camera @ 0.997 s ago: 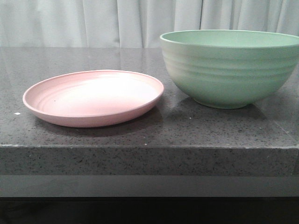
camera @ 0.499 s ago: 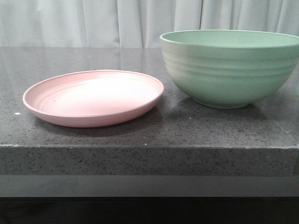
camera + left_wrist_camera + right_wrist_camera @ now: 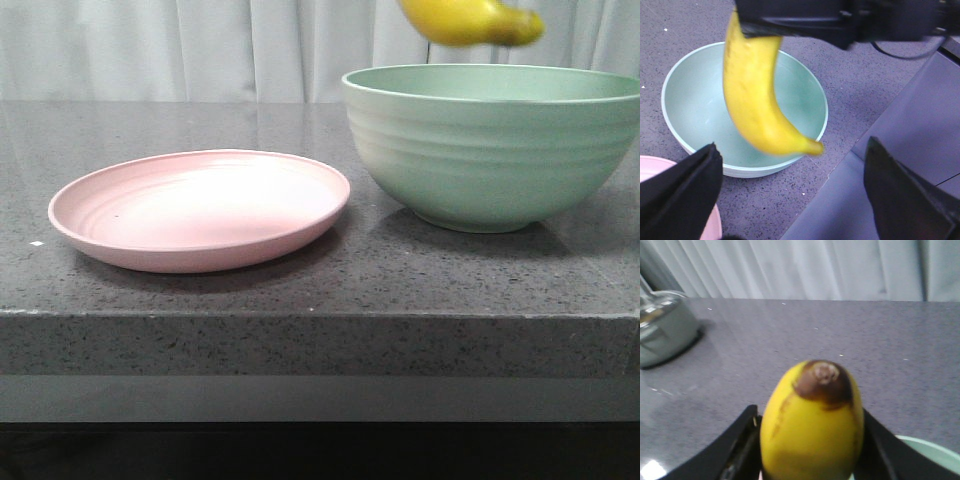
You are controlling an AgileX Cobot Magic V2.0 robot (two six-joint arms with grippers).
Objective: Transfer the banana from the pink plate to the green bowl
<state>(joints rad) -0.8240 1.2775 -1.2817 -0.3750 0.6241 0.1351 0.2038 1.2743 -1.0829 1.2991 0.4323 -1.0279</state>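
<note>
The yellow banana [image 3: 470, 22] hangs in the air just above the green bowl [image 3: 490, 150], at the top edge of the front view. My right gripper [image 3: 810, 450] is shut on the banana [image 3: 812, 425], a black finger pressed on each side, the dark end facing the camera. In the left wrist view the banana [image 3: 757, 100] hangs tip-down over the bowl [image 3: 695, 100]. My left gripper [image 3: 790, 200] is open and empty, off to the side near the bowl's rim. The pink plate [image 3: 200, 210] lies empty left of the bowl.
The dark speckled counter ends at a front edge [image 3: 320, 315], with a lower grey ledge [image 3: 920, 125] beside it. A metal pot [image 3: 660, 330] stands far off on the counter. A pale curtain hangs behind.
The banana has come into the front view from the top, above the green bowl; before, it was out of sight. Plate and bowl have not moved.
</note>
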